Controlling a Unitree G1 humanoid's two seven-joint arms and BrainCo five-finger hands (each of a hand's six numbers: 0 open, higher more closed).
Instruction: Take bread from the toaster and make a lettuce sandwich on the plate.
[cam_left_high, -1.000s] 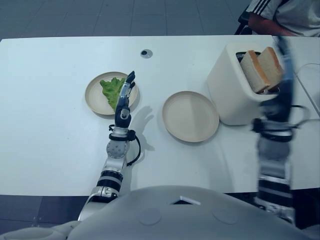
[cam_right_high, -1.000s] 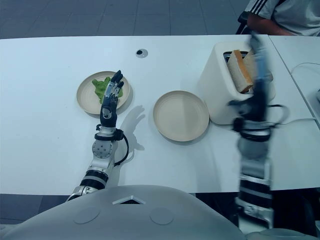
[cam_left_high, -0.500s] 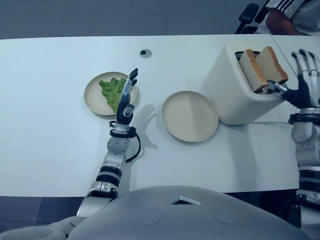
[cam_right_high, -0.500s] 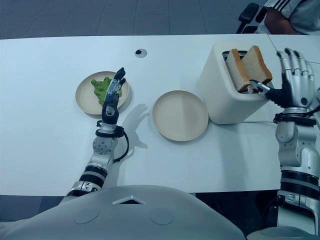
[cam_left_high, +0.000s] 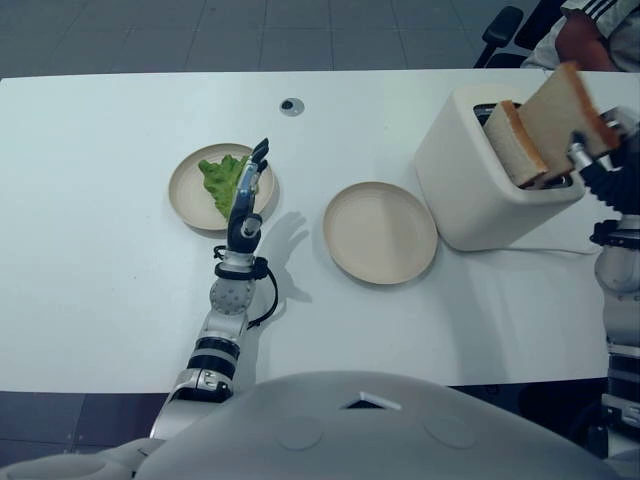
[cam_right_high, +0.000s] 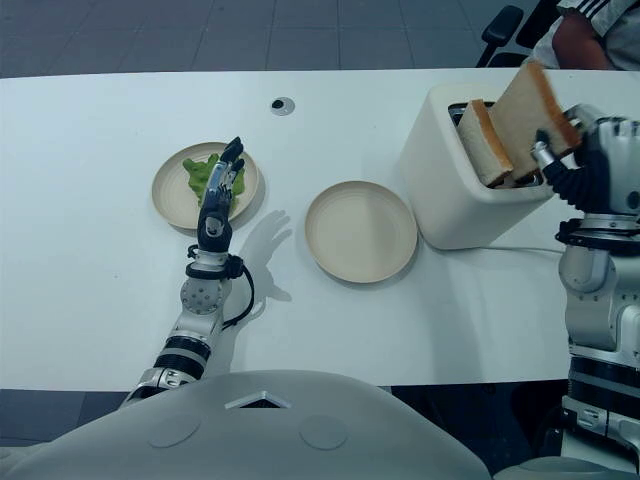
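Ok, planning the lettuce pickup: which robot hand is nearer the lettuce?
Left. The left robot hand stands beside the lettuce; the right robot hand is by the toaster, holding a bread slice.

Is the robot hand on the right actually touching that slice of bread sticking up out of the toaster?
Touching. In the right eye view the right robot hand pinches the raised bread slice above the toaster.

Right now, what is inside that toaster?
One bread slice stands in the slot of the toaster, its lower part hidden inside. The right robot hand holds a second slice tilted above the slot.
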